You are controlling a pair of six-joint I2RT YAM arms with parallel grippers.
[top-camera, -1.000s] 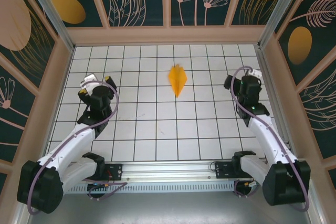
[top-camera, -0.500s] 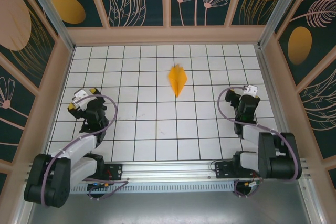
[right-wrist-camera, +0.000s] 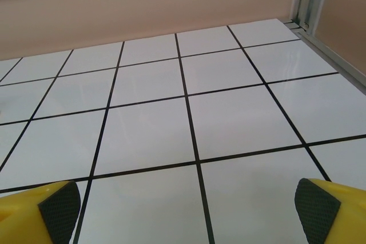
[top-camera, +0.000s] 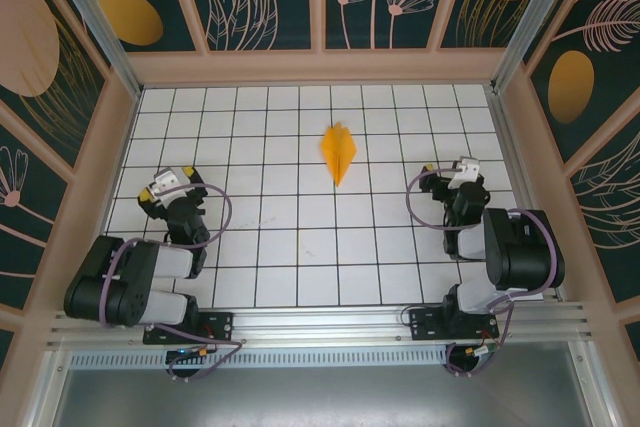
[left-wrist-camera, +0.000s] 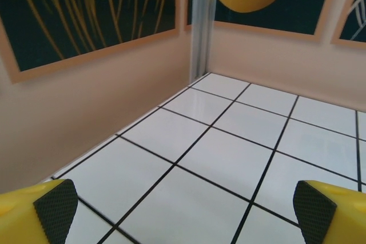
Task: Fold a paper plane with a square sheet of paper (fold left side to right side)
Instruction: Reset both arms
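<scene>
Low over the near tiles, the left end effector [top-camera: 170, 188] and right end effector [top-camera: 455, 171] both stand wide, holding nothing, arms tucked close to their bases. Farther out, between them but well apart, the paper plane [top-camera: 340, 152] lies on the white gridded table [top-camera: 300, 237] — tip pointing nearward

The table [top-camera: 300, 247] is white, with thin black lines that make lots of squares. One orange-yellow paper plane [top-camera: 339, 152] lies flat on it, near the back wall [top-camera: 320, 68]. Its wide end faces the back wall. Its pointy tip faces away from the back wall.
</scene>
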